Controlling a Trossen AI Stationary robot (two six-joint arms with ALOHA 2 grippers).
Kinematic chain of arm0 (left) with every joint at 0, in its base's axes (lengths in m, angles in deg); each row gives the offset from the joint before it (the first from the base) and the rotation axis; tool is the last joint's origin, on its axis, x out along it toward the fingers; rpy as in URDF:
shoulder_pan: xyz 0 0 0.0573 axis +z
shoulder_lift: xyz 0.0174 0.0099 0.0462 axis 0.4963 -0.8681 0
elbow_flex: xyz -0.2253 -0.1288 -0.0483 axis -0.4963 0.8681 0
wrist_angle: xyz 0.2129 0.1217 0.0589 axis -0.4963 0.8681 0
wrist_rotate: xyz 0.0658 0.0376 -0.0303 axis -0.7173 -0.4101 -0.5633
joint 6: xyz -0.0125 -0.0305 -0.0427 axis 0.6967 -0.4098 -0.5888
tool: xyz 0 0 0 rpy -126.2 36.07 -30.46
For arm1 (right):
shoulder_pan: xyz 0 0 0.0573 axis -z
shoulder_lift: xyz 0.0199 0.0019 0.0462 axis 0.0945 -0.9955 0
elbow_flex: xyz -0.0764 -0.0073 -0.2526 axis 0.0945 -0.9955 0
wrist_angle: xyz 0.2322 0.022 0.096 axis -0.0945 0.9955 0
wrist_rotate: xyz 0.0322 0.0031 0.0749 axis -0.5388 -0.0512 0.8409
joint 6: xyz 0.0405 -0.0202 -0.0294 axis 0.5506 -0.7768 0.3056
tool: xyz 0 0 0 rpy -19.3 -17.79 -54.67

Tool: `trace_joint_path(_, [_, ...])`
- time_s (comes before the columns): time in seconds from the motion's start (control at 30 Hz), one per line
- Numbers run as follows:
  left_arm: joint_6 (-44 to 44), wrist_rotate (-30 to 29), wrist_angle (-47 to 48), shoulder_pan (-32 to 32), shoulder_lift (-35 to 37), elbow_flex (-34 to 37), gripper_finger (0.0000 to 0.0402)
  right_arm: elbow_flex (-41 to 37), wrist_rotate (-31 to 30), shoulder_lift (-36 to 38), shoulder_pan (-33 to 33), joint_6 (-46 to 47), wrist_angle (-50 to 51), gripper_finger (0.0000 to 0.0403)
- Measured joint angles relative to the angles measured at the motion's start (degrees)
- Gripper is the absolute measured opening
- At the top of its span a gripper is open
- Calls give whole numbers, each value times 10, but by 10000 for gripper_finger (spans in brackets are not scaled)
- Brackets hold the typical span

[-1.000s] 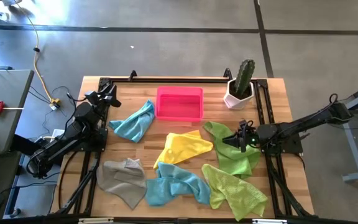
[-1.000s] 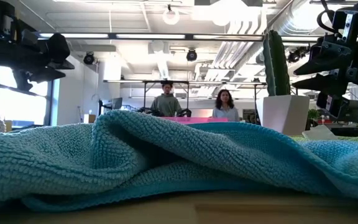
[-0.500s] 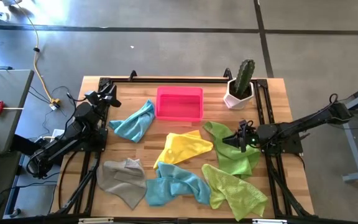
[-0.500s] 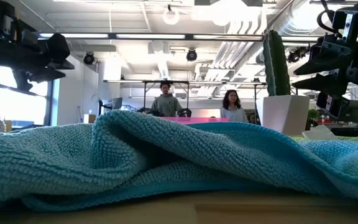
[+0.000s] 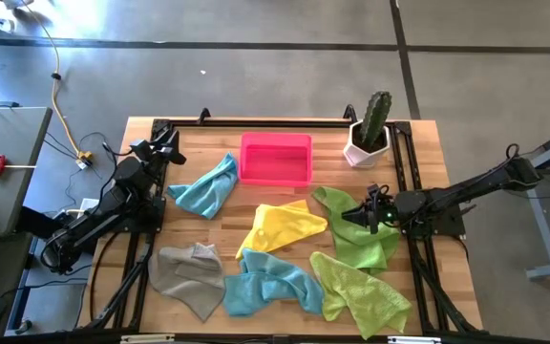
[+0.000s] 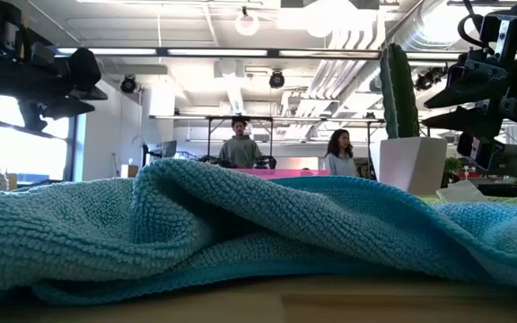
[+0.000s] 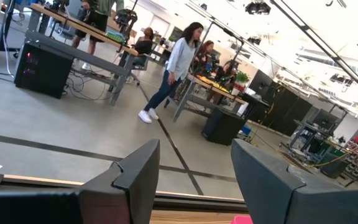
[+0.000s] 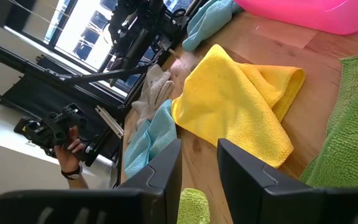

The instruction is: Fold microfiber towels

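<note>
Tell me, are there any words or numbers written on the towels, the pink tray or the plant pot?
No readable text anywhere.
Microfiber towels: plain cloth, no labels showing.
Pink tray: no writing.
White cactus pot: no writing.
Room behind the table in the low view: any signs are too small to read.

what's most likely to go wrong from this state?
1. The towels are crumpled and crowded: the front teal towel touches the grey towel and a green towel, so one grab may drag a neighbour.
2. The right gripper hovers, jaws open, over a bunched green towel; it may pinch several layers.
3. The cactus pot stands close behind that arm; a wide swing could tip it.
</note>
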State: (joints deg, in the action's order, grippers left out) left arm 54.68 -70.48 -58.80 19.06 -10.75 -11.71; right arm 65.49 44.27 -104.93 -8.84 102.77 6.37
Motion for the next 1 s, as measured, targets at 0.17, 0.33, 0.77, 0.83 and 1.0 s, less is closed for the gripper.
trace_joint_path(0.17, [-44, -3, -10, 0, 0, 0, 189, 0, 0, 0, 0, 0, 0, 94])
trace_joint_path(0.33, [-57, 39, 4, -2, -2, 0, 189, 0, 0, 0, 0, 0, 0, 94])
trace_joint_path(0.77, [-57, 230, -17, -2, -2, 0, 189, 0, 0, 0, 0, 0, 0, 94])
trace_joint_path(0.83, [-56, 313, -39, -2, -2, 0, 189, 0, 0, 0, 0, 0, 0, 94])
trace_joint_path(1.0, [-22, 467, -101, -8, -2, 0, 189, 0, 0, 0, 0, 0, 0, 94])
